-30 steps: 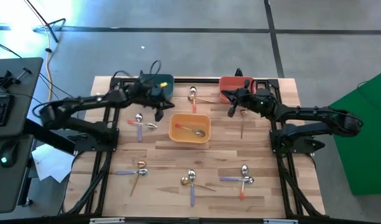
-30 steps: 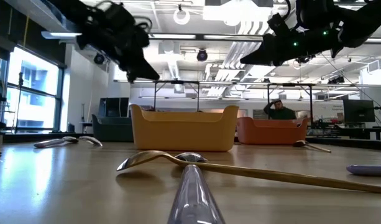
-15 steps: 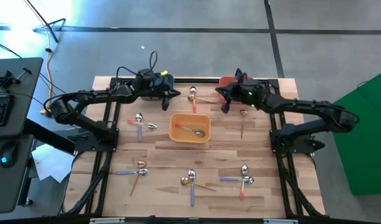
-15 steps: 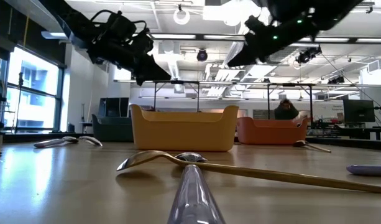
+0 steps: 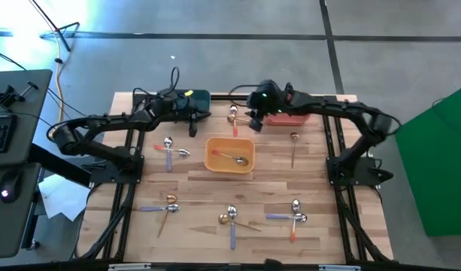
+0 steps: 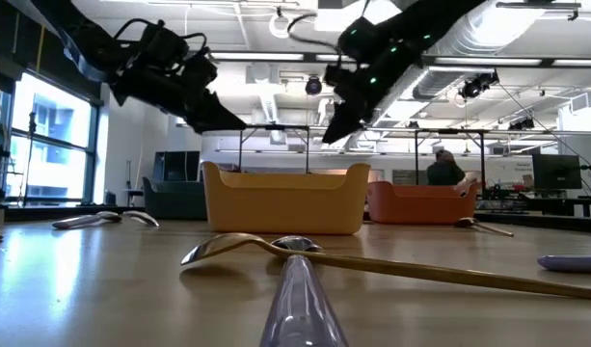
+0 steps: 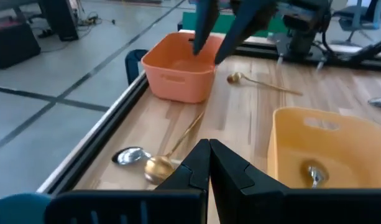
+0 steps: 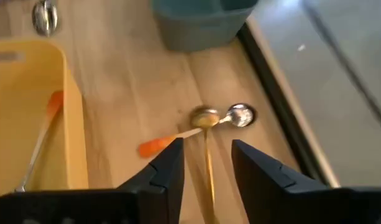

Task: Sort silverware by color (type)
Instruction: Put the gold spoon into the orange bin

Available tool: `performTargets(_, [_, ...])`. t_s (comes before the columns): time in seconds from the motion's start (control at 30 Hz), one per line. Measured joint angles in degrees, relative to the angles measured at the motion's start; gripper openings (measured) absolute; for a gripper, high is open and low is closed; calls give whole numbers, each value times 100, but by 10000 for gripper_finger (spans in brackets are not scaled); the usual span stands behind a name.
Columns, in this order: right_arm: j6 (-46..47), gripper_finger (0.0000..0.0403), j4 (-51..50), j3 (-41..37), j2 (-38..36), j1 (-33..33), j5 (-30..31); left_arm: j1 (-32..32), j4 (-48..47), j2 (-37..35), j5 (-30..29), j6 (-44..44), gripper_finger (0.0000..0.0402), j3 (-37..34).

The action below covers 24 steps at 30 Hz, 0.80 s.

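Dark-fingered, the right claw [image 8: 206, 163] hangs partly open above two crossed spoons [image 8: 206, 118] at the surface's [image 5: 320, 181] far edge, beside the yellow bin [image 5: 229, 155]. The left claw [image 7: 209, 163] waits pinched shut nearby. Because the spoons overlap, a grab could lift both or knock one aside.

Wooden slatted table [image 5: 275, 184], carrying teal bin [image 5: 199, 98], red bin [image 5: 290, 113], central orange bin [image 5: 229, 155], and spoons [image 5: 230, 218] scattered in crossed pairs along front, left and back.
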Motion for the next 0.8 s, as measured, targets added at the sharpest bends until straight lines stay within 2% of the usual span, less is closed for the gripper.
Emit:
performTargets(0.13, [-199,129,-673,729,788,-85,-299,22,228,-404,4,43,0,-427])
performTargets(0.3, [-505,129,-1074,1252,1469,-178,-326,43,465,-955,22,144,0,-976])
performTargets(0.57, [-803,129,-1095,1324,2072,-484,-385,43,926,-1589,4,-53,0,-1549])
performTargets(0.8, [-961,128,-1150,1324,2374,-640,-479,176,951,-1699,-66,-84,0,-1679])
